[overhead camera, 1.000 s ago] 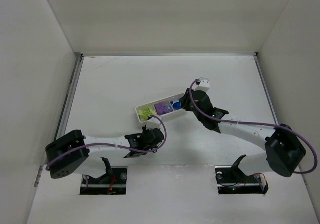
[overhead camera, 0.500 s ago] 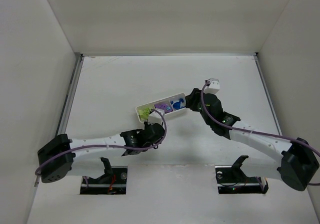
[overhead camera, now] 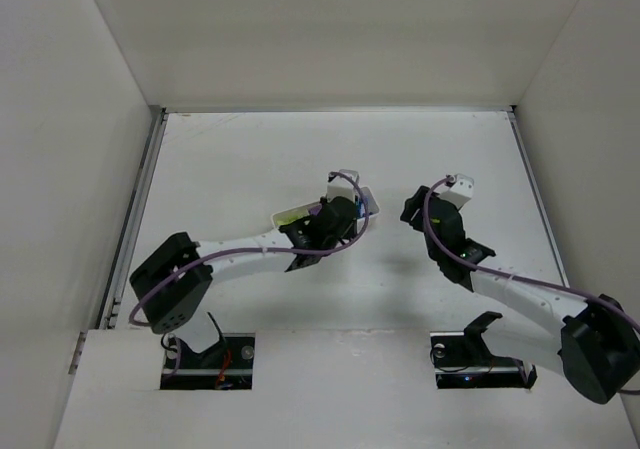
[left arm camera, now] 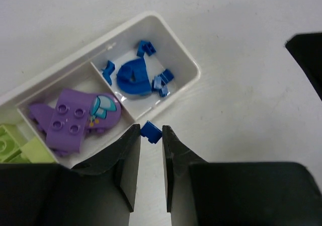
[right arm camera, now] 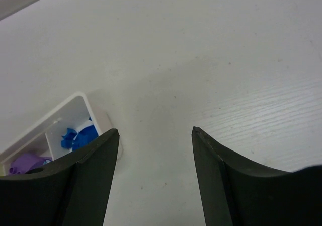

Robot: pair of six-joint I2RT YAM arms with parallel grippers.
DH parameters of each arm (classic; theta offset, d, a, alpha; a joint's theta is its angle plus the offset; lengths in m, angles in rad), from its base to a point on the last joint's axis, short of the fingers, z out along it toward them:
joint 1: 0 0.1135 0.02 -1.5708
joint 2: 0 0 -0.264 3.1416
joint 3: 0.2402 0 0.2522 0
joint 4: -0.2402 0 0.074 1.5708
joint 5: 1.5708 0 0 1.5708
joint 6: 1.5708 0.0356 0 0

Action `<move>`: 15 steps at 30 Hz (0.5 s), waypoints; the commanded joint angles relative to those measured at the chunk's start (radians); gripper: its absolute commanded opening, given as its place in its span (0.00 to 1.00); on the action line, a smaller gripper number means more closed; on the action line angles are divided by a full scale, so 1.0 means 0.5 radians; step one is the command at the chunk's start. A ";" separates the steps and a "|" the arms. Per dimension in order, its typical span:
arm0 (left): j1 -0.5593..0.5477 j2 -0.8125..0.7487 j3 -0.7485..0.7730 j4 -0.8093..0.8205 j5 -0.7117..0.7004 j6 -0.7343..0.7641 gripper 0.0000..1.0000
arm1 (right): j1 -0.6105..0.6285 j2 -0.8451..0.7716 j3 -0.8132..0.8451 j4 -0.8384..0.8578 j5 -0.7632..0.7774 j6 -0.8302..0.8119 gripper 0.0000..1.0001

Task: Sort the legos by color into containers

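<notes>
A long white tray [left arm camera: 191, 67] holds the sorted legos in three compartments. Its end compartment contains several blue bits and a fan-shaped blue piece [left arm camera: 133, 79]. A chunky purple block [left arm camera: 70, 120] fills the middle one, and yellow-green pieces [left arm camera: 15, 148] lie in the third. My left gripper [left arm camera: 150, 131] is shut on a tiny blue brick [left arm camera: 151, 132], held just outside the tray's near rim. In the top view the left gripper [overhead camera: 345, 209] covers most of the tray [overhead camera: 290, 212]. My right gripper [right arm camera: 155, 130] is open and empty over bare table, to the right of the tray [right arm camera: 95, 110].
White walls enclose the table on three sides. The right arm [overhead camera: 455, 237] lies right of the tray, its black tip showing at the edge of the left wrist view. The arm bases sit at the near edge.
The left arm has risen from the tray's near side and moved farther over the tray, carrying the blue brick. The right gripper has backed away to the right of the tray and opened wider.
</notes>
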 commanded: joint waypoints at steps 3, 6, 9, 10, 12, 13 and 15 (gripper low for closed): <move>0.139 0.280 0.321 0.201 0.139 0.071 0.18 | 0.003 -0.078 0.003 0.201 -0.043 0.056 0.66; 0.179 0.428 0.459 0.170 0.148 0.104 0.24 | 0.006 -0.081 -0.001 0.213 -0.061 0.062 0.66; 0.185 0.474 0.527 0.142 0.142 0.105 0.35 | 0.006 -0.084 -0.004 0.216 -0.071 0.065 0.66; 0.182 0.468 0.530 0.142 0.133 0.105 0.39 | 0.006 -0.090 -0.007 0.219 -0.074 0.059 0.66; 0.185 0.432 0.521 0.148 0.121 0.108 0.46 | 0.000 -0.093 -0.010 0.225 -0.074 0.052 0.66; 0.185 0.410 0.515 0.145 0.112 0.108 0.50 | -0.003 -0.099 -0.013 0.225 -0.074 0.052 0.66; 0.191 0.349 0.481 0.142 0.093 0.108 0.58 | -0.003 -0.109 -0.019 0.228 -0.074 0.059 0.65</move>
